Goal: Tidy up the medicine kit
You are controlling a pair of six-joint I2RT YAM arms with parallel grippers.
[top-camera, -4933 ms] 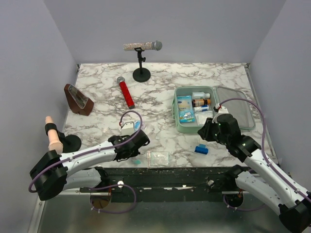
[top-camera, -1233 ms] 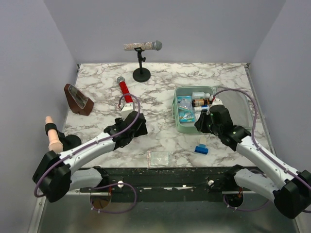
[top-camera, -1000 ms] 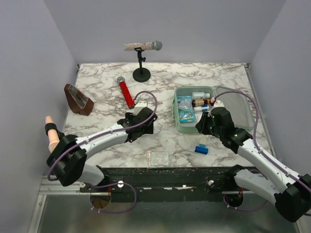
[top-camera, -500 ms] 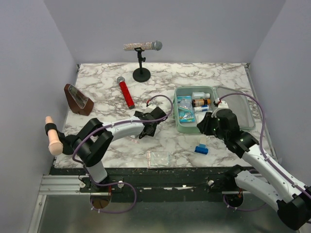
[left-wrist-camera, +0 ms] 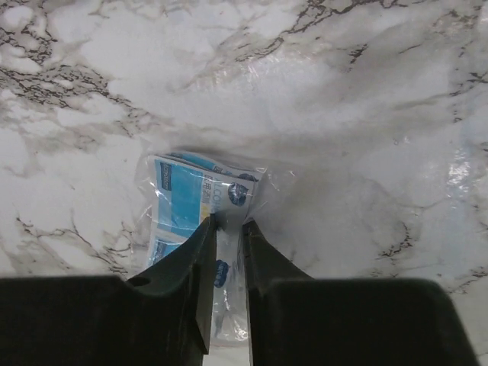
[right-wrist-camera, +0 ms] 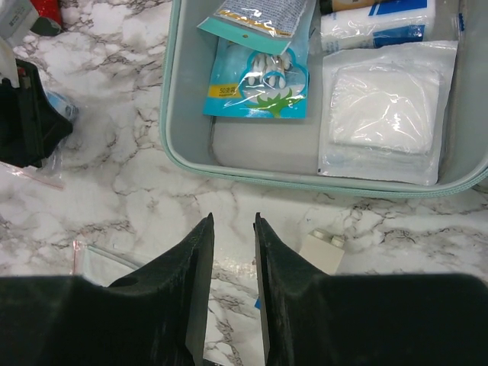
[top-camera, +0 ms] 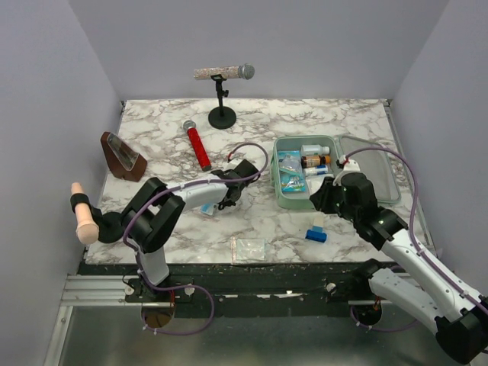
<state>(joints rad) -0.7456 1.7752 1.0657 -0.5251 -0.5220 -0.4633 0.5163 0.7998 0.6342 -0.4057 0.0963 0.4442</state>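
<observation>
Pinching: left tool (left-wrist-camera: 227, 223) closed on a packet (left-wrist-camera: 187, 198) lying on the bench (left-wrist-camera: 366, 114), left of the kit (top-camera: 276, 179).
Kit: open, right of centre, lid (top-camera: 374, 171) flat beside it, pouches (right-wrist-camera: 259, 76) inside.
Right tool (right-wrist-camera: 232, 221): parted, empty, just before the kit's near wall.
Nearby: blue box (top-camera: 316, 235), clear bag (top-camera: 248, 247), red microphone (top-camera: 197, 146).

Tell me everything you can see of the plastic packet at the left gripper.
The packet is a small clear plastic bag, glossy and crinkled, holding blue-and-white printed sachets. It lies flat on the marble table, outside the medicine kit and to its left in the top view. The left gripper sits over its near end, fingers narrowly apart with plastic between them; whether they actually pinch it cannot be told.
</observation>
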